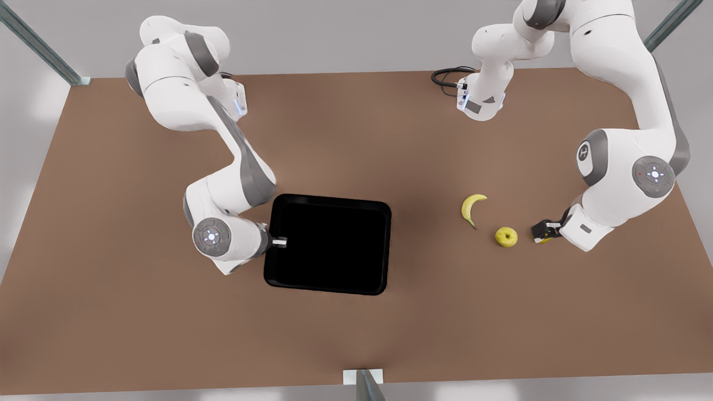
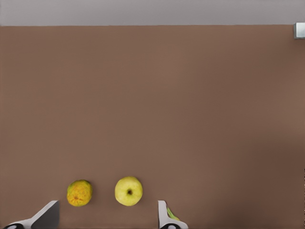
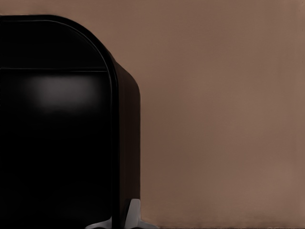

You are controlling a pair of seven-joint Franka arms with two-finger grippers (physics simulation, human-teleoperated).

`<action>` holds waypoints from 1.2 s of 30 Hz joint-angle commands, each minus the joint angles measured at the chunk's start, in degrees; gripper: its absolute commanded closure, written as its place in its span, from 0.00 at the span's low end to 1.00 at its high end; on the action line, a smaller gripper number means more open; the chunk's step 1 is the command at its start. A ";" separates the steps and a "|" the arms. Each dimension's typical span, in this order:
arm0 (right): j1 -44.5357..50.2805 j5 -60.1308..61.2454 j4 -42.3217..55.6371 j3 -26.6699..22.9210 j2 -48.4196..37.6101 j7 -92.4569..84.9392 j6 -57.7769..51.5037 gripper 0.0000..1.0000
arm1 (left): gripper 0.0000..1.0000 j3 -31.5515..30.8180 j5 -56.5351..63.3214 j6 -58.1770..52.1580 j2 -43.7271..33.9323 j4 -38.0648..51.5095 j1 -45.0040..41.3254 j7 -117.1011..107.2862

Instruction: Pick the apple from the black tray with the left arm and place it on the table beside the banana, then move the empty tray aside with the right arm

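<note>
A matte brown table (image 1: 356, 139) sat before a pale grey wall, with metal frame posts at its corners. The apple (image 1: 506, 236) lay on the bare tabletop, off the tray, just beside the banana (image 1: 472, 207), toward the front view's right edge. The black tray (image 1: 330, 243) stood empty near the table's middle, its long axis running roughly across the front view. The left gripper (image 1: 543, 232) hung low just beyond the apple toward the right edge, fingers (image 2: 46, 215) spread wide and holding nothing; in the left wrist view the apple lay ahead between them, with a rougher orange-yellow fruit (image 2: 79, 192) close beside it. The right gripper (image 1: 278, 243) was at the tray's short rim facing the front view's left edge, one finger (image 3: 135, 214) outside the wall, apparently closed on that rim. In my judgement the placing was not yet done and the tray move was in hand; the right arm was plainly the nearer. Open tabletop lay all around the tray, widest toward the near edge and left corner; the fruit side should be avoided.
</note>
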 commanded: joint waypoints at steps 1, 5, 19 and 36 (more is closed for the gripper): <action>-2.30 -0.58 0.02 -0.12 -0.44 -29.34 -13.37 0.88 | 0.00 0.19 -0.31 -0.29 -0.12 0.11 0.38 -3.06; -9.68 -3.04 0.02 -0.38 -0.88 -43.49 -17.94 0.88 | 0.00 0.19 -2.34 0.77 0.14 2.21 1.44 -2.97; -19.53 -5.33 0.11 -11.81 -0.88 -73.03 -18.30 0.88 | 0.00 -0.16 0.48 0.77 0.23 2.21 0.82 -2.36; -19.97 -6.47 -0.15 -12.77 6.06 -72.24 -6.35 0.21 | 0.00 -0.16 0.57 0.77 0.23 2.21 0.91 -2.45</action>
